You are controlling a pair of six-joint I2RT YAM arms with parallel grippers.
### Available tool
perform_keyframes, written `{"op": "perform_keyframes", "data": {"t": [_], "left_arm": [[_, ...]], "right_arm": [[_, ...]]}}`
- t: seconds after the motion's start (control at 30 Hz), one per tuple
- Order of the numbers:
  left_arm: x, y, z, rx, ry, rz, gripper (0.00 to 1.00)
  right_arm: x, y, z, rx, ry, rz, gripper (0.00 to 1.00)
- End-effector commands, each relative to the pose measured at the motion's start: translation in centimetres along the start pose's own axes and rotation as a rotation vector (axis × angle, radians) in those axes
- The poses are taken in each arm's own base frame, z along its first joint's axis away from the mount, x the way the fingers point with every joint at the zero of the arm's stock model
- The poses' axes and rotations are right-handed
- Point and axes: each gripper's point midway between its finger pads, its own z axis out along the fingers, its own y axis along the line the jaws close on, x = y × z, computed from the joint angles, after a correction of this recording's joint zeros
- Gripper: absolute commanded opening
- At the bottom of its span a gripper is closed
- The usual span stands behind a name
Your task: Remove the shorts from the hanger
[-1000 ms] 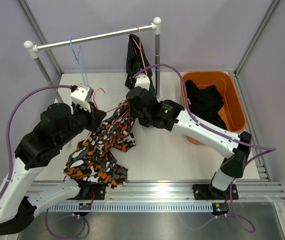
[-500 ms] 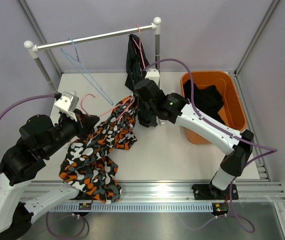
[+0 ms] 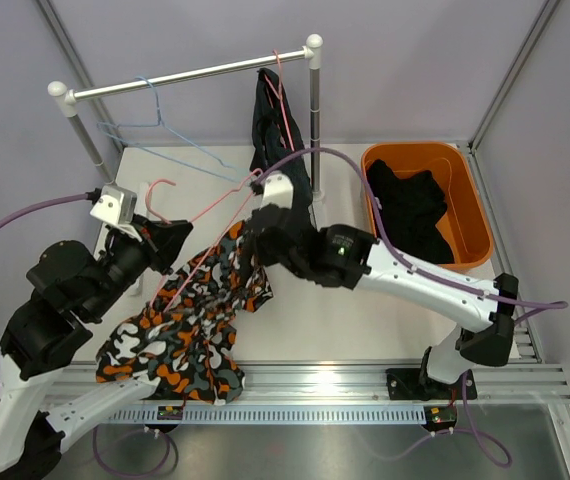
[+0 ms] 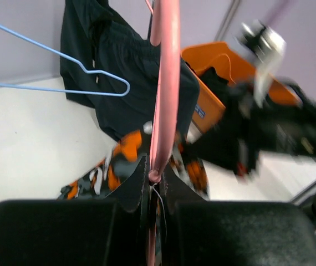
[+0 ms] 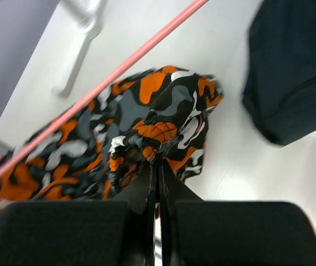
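The camouflage shorts (image 3: 180,325) hang from the left end of a pink hanger (image 3: 215,205) held high over the table. My left gripper (image 3: 177,245) is shut on that hanger's wire (image 4: 166,83), which runs straight up out of the jaws (image 4: 157,174). My right gripper (image 3: 248,240) is shut on the bunched orange waistband of the camouflage shorts (image 5: 158,130), with the pink hanger's wire (image 5: 119,72) crossing beyond it. A black pair of shorts (image 3: 270,120) hangs on another pink hanger at the rail's right end. More black shorts (image 3: 415,205) lie in the orange bin (image 3: 470,215).
A clothes rail (image 3: 190,75) on two posts spans the back, with an empty blue hanger (image 3: 155,130) hooked near its left end. The blue hanger (image 4: 64,61) and the hanging black shorts (image 4: 130,72) sit close behind the held pink hanger. The bin stands at the right.
My left arm has drawn the pink hanger leftward and nearer. My right arm has pulled the pinched waistband off the hanger's right end. The blue hanger has swung on the rail.
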Motion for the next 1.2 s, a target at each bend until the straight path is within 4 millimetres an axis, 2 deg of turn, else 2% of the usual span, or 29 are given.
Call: {"op": "perform_keyframes", "data": {"t": [0.0, 0.03, 0.1, 0.13, 0.2, 0.3, 0.4, 0.5, 0.6, 0.67, 0.73, 0.87, 0.9, 0.93, 0.97, 1.0, 1.03, 1.07, 1.13, 1.17], "left_arm": [[-3.8, 0.1, 1.6, -0.038, -0.158, -0.051, 0.00], [-4.1, 0.3, 1.9, -0.053, -0.171, -0.053, 0.00], [-5.2, 0.5, 2.3, -0.074, -0.208, -0.057, 0.00], [-5.7, 0.6, 2.6, -0.084, -0.219, -0.057, 0.00], [-6.9, 1.1, 2.7, -0.122, -0.253, -0.054, 0.00], [-8.6, 2.4, 2.6, -0.207, -0.299, -0.035, 0.00], [-9.8, 4.2, 2.4, -0.317, -0.336, -0.019, 0.00], [-10.1, 4.9, 2.6, -0.368, -0.353, -0.022, 0.00], [-10.0, 4.7, 3.1, -0.352, -0.358, -0.025, 0.00], [-9.5, 4.5, 3.5, -0.344, -0.337, -0.019, 0.00], [-8.7, 4.5, 3.9, -0.338, -0.307, -0.005, 0.00], [-7.5, 5.2, 3.3, -0.363, -0.288, 0.013, 0.00], [-6.9, 5.3, 3.3, -0.368, -0.273, 0.020, 0.00], [-6.7, 5.4, 3.1, -0.369, -0.272, 0.020, 0.00], [-6.4, 5.4, 3.1, -0.367, -0.265, 0.020, 0.00], [-6.0, 5.3, 3.0, -0.354, -0.254, 0.024, 0.00], [-5.7, 5.2, 3.0, -0.345, -0.247, 0.020, 0.00], [-5.4, 5.1, 3.2, -0.340, -0.235, 0.020, 0.00], [-4.3, 4.9, 3.5, -0.320, -0.202, 0.024, 0.00], [-3.9, 4.9, 3.6, -0.315, -0.192, 0.027, 0.00]], "right_arm": [[0.3, 4.1, -4.8, -0.096, -0.033, -0.053, 0.00], [0.3, 5.3, -5.8, -0.126, -0.037, -0.067, 0.00], [1.8, 6.8, -7.3, -0.147, -0.021, -0.127, 0.00], [1.4, 7.4, -8.0, -0.158, -0.030, -0.131, 0.00], [1.2, 7.0, -9.2, -0.142, -0.041, -0.155, 0.00], [-1.2, 5.7, -11.2, -0.138, -0.105, -0.138, 0.00], [-4.2, 3.4, -13.7, -0.113, -0.185, -0.115, 0.00], [-6.6, 1.3, -16.4, -0.112, -0.240, -0.089, 0.00], [-7.7, 0.7, -18.1, -0.150, -0.269, -0.077, 0.00], [-8.9, -1.2, -18.7, -0.075, -0.315, -0.068, 0.00], [-11.1, -3.9, -20.4, 0.005, -0.379, -0.060, 0.00], [-16.2, -8.1, -25.3, 0.068, -0.536, 0.008, 0.00], [-18.4, -9.4, -27.4, 0.058, -0.616, 0.103, 0.00], [-19.5, -11.5, -28.7, 0.150, -0.666, 0.059, 0.00], [-19.5, -11.9, -28.4, 0.209, -0.685, 0.000, 0.00], [-22.6, -13.5, -31.6, 0.182, -0.816, 0.210, 0.00], [-23.3, -15.0, -32.7, 0.263, -0.839, 0.110, 0.00], [-24.0, -16.0, -33.6, 0.287, -0.873, 0.126, 0.00], [-25.5, -16.8, -34.8, 0.320, -0.929, 0.127, 0.00], [-26.6, -18.7, -36.2, 0.376, -0.968, 0.163, 0.00]]}}
